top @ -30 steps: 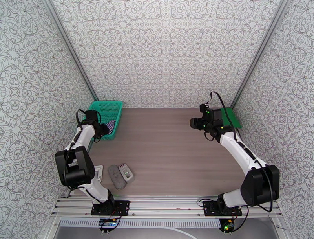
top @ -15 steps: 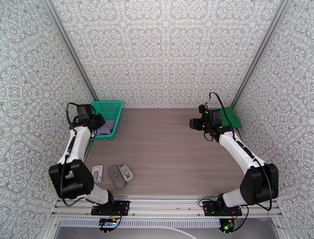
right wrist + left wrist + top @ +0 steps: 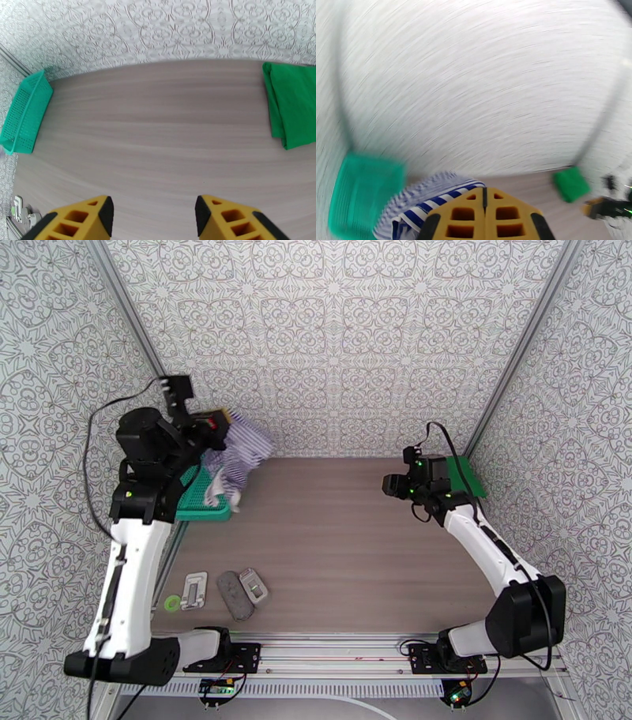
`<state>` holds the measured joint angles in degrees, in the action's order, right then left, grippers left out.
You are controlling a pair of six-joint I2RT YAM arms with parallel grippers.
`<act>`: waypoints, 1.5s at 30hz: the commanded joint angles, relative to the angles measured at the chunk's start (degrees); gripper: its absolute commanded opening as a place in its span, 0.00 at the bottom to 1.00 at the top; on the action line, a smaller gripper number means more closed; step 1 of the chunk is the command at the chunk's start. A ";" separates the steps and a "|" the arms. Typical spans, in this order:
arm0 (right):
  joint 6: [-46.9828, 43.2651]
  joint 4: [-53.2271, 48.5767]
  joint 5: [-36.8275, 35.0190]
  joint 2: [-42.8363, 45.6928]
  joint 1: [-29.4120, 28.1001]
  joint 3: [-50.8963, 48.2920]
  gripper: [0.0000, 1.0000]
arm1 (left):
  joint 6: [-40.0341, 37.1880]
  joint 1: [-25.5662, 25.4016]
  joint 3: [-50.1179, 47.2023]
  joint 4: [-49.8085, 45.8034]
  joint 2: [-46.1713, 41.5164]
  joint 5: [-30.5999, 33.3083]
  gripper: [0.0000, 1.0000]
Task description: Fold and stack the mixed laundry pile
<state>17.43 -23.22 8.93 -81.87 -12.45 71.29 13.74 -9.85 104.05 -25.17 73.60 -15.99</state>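
Left arm (image 3: 134, 556) swung upward, left fingers (image 3: 464, 215) clamping striped top (image 3: 241, 447), right fingers (image 3: 79, 219) parted

Counter (image 3: 340, 540): walls left, right and behind; arm bases along the near edge.
- Basket (image 3: 197, 507): far-left corner, on the counter, against the left wall.
- Top (image 3: 241, 451): clamped in the left gripper (image 3: 217, 420), hanging above the basket's right end; whether its lower folds touch the basket cannot be told.
- Shirt (image 3: 464, 474): far-right corner, flat on the counter.
- Right gripper (image 3: 391, 486): just left of the shirt, above the counter, apart from it.
- Small items (image 3: 233, 594): near-left, in a row before the left arm's base.
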 commanded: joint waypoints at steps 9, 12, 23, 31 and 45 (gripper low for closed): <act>-0.65 -7.65 -6.29 6.78 -0.21 2.08 0.61 | 2.39 -21.44 -6.97 5.25 6.65 10.07 0.00; -1.32 -10.33 -7.88 8.65 0.05 0.54 0.63 | 8.24 -21.18 -16.77 7.61 8.69 13.16 0.00; 0.63 -14.92 -1.51 8.97 -1.43 -11.06 0.62 | 18.87 -16.11 -31.83 14.37 23.34 8.56 0.57; 0.58 -12.37 2.22 8.90 -8.93 -18.49 0.61 | 13.40 -17.24 -42.99 6.37 11.49 12.48 0.58; 2.23 4.17 11.04 -15.60 -7.83 -12.67 0.62 | 8.59 -49.94 -42.09 6.43 24.47 23.80 0.60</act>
<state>19.16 -23.99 16.67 -94.65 -20.62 55.00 25.87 -57.63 56.18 -16.73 91.90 2.79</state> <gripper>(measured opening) 0.622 0.588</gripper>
